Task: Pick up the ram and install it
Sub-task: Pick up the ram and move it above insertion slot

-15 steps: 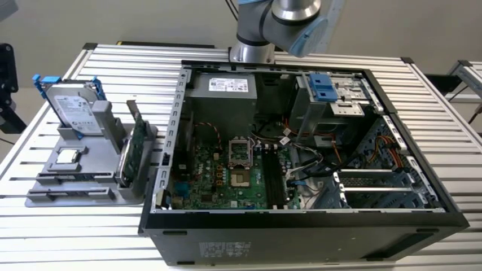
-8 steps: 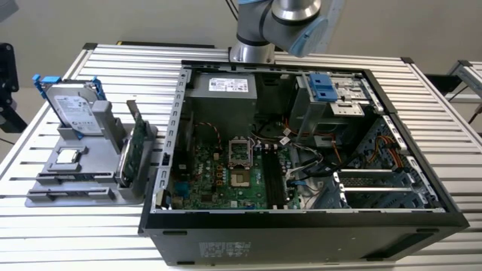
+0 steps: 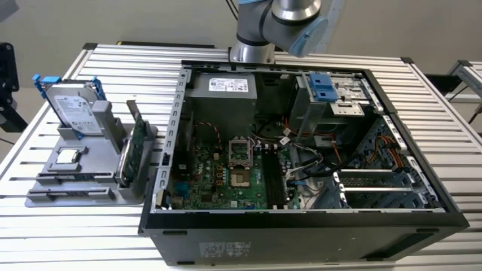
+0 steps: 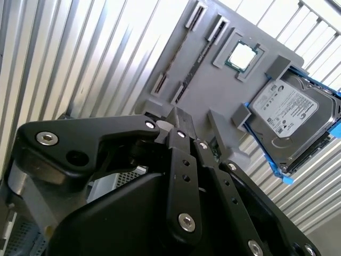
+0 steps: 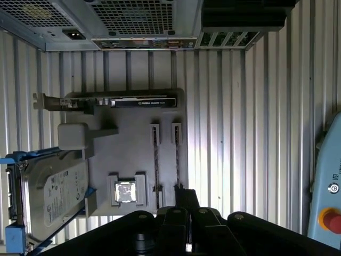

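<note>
The ram (image 5: pixel 177 160) is a thin dark stick standing on edge in the outer slot of the grey holder tray (image 5: pixel 133 160). It also shows in the second wrist view (image 4: pixel 176 53) and, in the exterior view (image 3: pixel 71 195), along the tray's front edge. A second similar stick (image 5: pixel 155 160) stands in the slot beside it, closer to the processor chip. My black gripper (image 5: pixel 186 197) hangs above the tray, over one end of these slots, and holds nothing; the second wrist view has the gripper (image 4: pixel 184 120) apart from the sticks. The arm (image 3: pixel 290 22) rises behind the case.
The open computer case (image 3: pixel 301 220) lies at the exterior view's right, motherboard (image 3: pixel 226 175) exposed. On the tray stand a silver hard drive with blue rails (image 3: pixel 75 107), a green expansion card (image 3: pixel 134 152) and a processor chip (image 3: pixel 68 158). A red stop button (image 5: pixel 331 220) sits beside the slatted table.
</note>
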